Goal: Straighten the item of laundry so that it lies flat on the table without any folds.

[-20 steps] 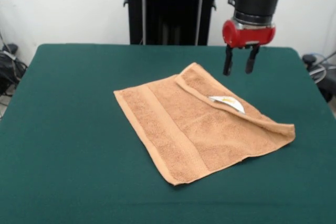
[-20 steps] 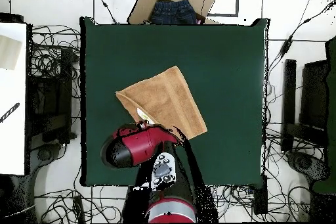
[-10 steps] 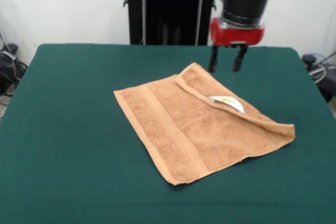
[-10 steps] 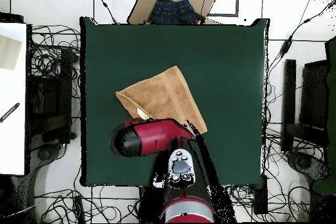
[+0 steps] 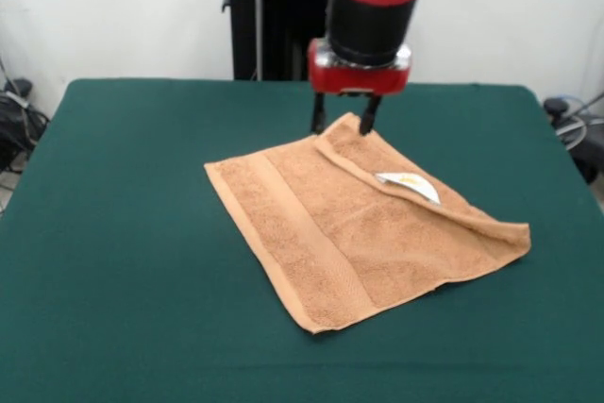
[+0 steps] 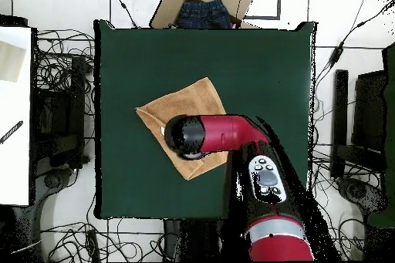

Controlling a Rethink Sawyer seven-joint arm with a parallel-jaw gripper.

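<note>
One squarish towel (image 5: 363, 233) of looped orange-brown terry is seen near the middle of the desk (image 5: 113, 233), whose cover is smooth dark green cloth. A flatter woven band runs along one side. The far edge is folded over in a long narrow flap, with a small white tag (image 5: 410, 184) showing beside it. The end effector (image 5: 342, 122) is held at the towel's far corner, its two dark fingers apart, astride that corner.

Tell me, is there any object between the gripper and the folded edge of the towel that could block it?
Nothing visible stands in the way. In the front view the open gripper hangs right at the far corner of the towel, where the folded-over edge begins. The table around the towel shows only green cloth.
</note>
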